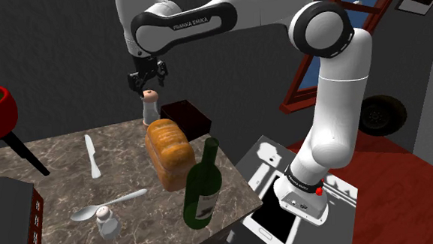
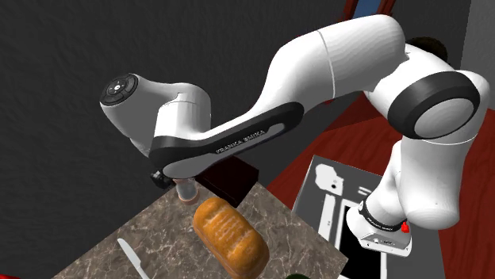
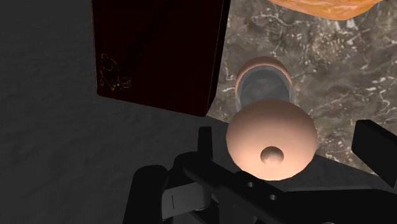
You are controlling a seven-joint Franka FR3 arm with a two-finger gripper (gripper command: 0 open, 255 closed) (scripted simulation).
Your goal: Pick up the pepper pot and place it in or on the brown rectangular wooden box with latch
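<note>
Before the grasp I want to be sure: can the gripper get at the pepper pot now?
Probably yes. The gripper hangs right above the pepper pot, fingers open, one on each side of its cap. The bread and the box stand beside the pot, not over it.

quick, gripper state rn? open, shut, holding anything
Gripper: open, straddling the top of the pepper pot without clasping it; holding nothing.
</note>
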